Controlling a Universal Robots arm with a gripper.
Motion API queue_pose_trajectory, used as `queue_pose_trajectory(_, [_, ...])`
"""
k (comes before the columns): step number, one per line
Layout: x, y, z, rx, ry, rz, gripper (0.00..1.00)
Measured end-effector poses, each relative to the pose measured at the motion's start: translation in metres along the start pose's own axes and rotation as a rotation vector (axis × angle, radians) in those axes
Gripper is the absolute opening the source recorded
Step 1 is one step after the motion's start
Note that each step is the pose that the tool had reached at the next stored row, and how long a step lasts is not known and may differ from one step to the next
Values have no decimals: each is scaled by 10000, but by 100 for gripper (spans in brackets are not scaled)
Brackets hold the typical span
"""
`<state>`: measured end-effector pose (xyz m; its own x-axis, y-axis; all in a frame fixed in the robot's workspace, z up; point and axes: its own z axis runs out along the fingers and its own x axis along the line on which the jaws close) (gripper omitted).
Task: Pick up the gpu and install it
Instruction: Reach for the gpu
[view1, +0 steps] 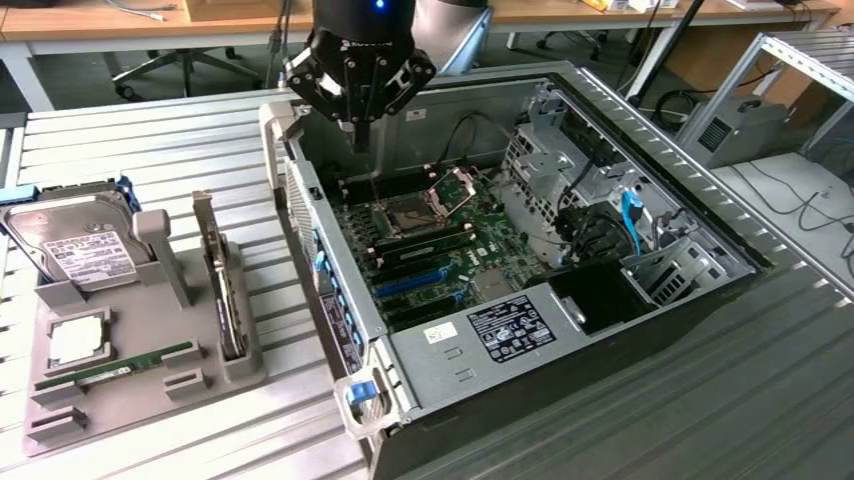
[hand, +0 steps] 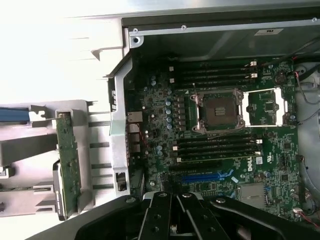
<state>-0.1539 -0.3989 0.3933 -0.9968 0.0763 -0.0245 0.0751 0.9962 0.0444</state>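
Here, beside the open computer case (view1: 447, 372), one tray (view1: 147, 325) carries one RAM stick (view1: 114, 372), one hard drive (view1: 80, 250) and one gpu (view1: 220, 290) standing on edge. Inside the case the motherboard (hand: 225, 150) reads DELL; above the case, the one gripper (view1: 359, 135) hangs pinched together, empty.

The case (view1: 304, 205) lay open on top, leaving the motherboard (view1: 447, 255) reachable from above. A drive cage (view1: 554, 160) and cables (view1: 630, 222) crowded the exterior view's right. The gpu (view1: 220, 290) stood on edge in its holder (view1: 147, 385), clear overhead; a gray post (view1: 151, 240) seemed close beside it.
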Motion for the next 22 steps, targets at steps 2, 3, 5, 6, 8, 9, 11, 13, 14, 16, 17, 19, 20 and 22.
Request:
queue_pose_trajectory(2, [38,-3,-1,1,0,-1,11])
queue_pose_trajectory(3, [59,-5,-2,0,0,-1,11])
queue_pose_trajectory(5, [87,-6,-3,1,1,-1,11])
queue_pose_trajectory(6, [97,-7,-3,0,0,-1,11])
queue_pose_trajectory(8, [122,-9,-3,0,0,0,11])
queue_pose_trajectory(9, [133,-10,-4,0,0,0,11])
queue_pose_trajectory(11, [159,-12,-5,0,0,0,11])
queue_pose_trajectory(13, [198,-15,-6,1,0,-1,11])
queue_pose_trajectory(14, [218,-16,-7,1,1,-1,11])
queue_pose_trajectory(16, [254,-19,-8,1,0,-1,11])
queue_pose_trajectory(17, [270,-20,-8,1,0,-1,11])
queue_pose_trajectory(19, [299,-22,-9,1,0,0,11])
queue_pose_trajectory(20, [312,-23,-9,1,0,0,11])
queue_pose_trajectory(22, [347,-26,-10,0,0,0,11])
